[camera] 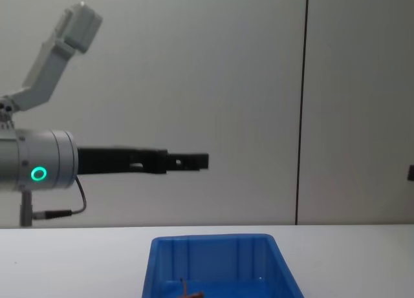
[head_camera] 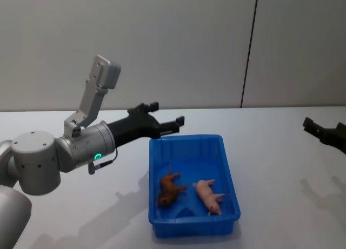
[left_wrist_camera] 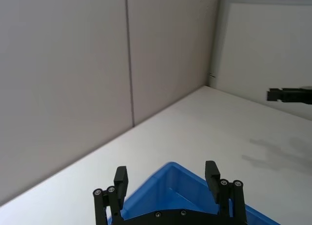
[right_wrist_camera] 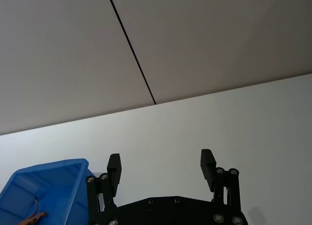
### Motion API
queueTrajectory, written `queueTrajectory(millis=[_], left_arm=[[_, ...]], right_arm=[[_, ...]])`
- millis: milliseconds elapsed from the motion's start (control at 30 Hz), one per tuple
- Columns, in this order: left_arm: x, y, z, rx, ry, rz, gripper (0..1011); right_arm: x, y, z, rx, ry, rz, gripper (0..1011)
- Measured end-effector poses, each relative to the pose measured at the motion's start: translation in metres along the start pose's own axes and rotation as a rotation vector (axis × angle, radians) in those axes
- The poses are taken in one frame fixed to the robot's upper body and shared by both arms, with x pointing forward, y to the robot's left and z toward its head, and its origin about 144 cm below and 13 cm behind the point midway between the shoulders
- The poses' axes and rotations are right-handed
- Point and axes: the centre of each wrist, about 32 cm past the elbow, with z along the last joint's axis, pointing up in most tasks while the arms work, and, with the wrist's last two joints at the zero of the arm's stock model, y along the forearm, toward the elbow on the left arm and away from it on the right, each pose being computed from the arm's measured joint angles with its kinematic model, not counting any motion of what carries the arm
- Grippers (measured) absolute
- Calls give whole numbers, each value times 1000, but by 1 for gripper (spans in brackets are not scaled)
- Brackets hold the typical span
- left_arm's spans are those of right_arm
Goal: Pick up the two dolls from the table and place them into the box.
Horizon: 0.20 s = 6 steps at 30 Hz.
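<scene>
A: What is seen on the table [head_camera: 281, 152], starting with the largest thing?

B: A wide white table is seen running back to a grey panelled wall [head_camera: 178, 44]. On it, nearer its front edge than its back edge, a blue box [head_camera: 186, 146] is set lengthwise, with ribbed inner walls and a thick rim.

A: And where are the two dolls found?

B: Both are lying inside the box, on its floor, in the half nearer the table's front edge. The orange-brown doll [head_camera: 170, 188] is placed toward the box's left wall, and the pink doll [head_camera: 208, 195] is laid just beside it toward the right wall. A small gap can be made out between them. Neither is held by anything.

A: How is the left hand described?

B: The left hand [head_camera: 164, 118] is held in the air above the box's far left corner, raised well clear of the rim, as is shown from the chest. Its fingers [left_wrist_camera: 121, 178] are spread apart, with nothing between them; past them the blue corner of the box is seen in the left wrist view.

A: And the right hand?

B: The right hand [head_camera: 316, 128] is held above the table's right edge, well apart from the box. Its fingers [right_wrist_camera: 207, 161] are likewise spread wide, with nothing gripped.
</scene>
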Motion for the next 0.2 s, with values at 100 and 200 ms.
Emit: queueTrajectory(millis=[100, 200], left_arm=[[-2, 1, 2, -28, -18, 43, 1001], [-3, 2, 4, -57, -36, 92, 1001]], right_arm=[[0, 0, 0, 0, 0, 0, 1001], [0, 0, 0, 0, 0, 0, 1001]])
